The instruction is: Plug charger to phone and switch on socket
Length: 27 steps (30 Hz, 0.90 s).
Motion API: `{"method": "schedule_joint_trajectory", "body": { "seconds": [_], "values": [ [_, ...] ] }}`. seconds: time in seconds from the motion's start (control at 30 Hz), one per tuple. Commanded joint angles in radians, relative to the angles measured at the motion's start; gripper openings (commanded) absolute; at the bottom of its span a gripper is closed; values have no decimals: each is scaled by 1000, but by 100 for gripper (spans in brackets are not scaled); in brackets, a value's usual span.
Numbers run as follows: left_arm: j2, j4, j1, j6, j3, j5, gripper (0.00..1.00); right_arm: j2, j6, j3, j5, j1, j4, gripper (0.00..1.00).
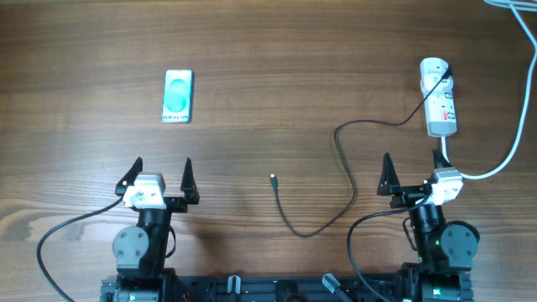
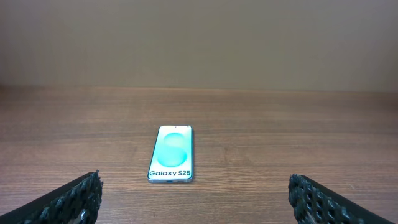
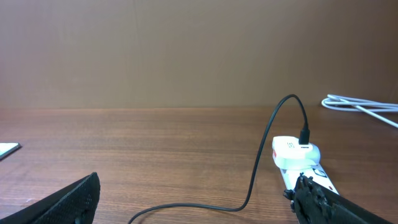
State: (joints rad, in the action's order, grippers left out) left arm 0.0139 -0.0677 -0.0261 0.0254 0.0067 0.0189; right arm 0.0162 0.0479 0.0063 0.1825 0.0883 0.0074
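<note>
The phone (image 1: 177,96) lies flat at the far left, its light blue screen up; from the left wrist it shows as the phone (image 2: 171,155) straight ahead. The white socket (image 1: 439,97) lies at the far right with a black plug in its top end, seen also as the socket (image 3: 297,156). The charger cable (image 1: 347,176) runs from there in a loop to its small plug tip (image 1: 273,178) mid-table. My left gripper (image 1: 161,179) stands open, well short of the phone. My right gripper (image 1: 411,177) is open, just short of the socket. Neither holds anything.
A thick white cord (image 1: 513,143) curves from the socket along the right edge toward the far corner. The table (image 1: 268,50) is brown wood. A dark wall rises behind it in both wrist views.
</note>
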Motion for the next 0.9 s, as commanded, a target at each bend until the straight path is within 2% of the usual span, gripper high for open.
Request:
{"method": "schedule_joint_trajectory", "body": {
  "seconds": [0.0,0.8,0.87],
  "values": [
    [-6,-8,0,19,-1,-13,100,-9,7,-1,-6,-4,6,100],
    [-6,6,0,19,-1,-13,100,-9,7,-1,-6,-4,6,100],
    [-6,23,-1,16,-1,68,100,-9,7,-1,-6,-4,6,100]
  ]
}}
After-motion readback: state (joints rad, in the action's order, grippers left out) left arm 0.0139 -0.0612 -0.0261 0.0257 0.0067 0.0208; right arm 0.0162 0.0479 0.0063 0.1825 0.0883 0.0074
